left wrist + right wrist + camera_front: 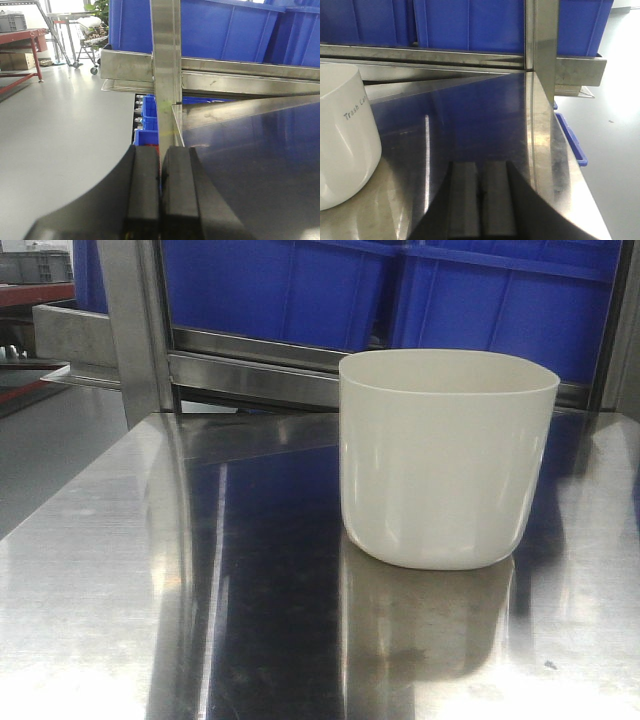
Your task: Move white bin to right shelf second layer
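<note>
Stage: lift is looking not yet begun; nothing is gripping the bin.
Left gripper (160, 167): fingers are pressing together on nothing, hanging off the table's left corner beside the steel post (166, 75); probably parking clear of the work.
Table (120, 580): shiny steel top is carrying the bin and nothing else in view.
White bin (450, 460): is standing upright right of centre on the table, open mouth up, apart from the rack behind it, so there is room on both flanks for a grasp.
Blue crates (290, 290): are sitting on the rack level behind the bin, so that level is looking taken.
Right gripper (480, 175): fingers are pressing together, empty, hovering over the table's right side with the bin near on its left; judging it the handier arm.
Target shelf level: not showing in any view; cannot tell where it is lying.
Count: one bin, two grippers, two crates showing clearly.
</note>
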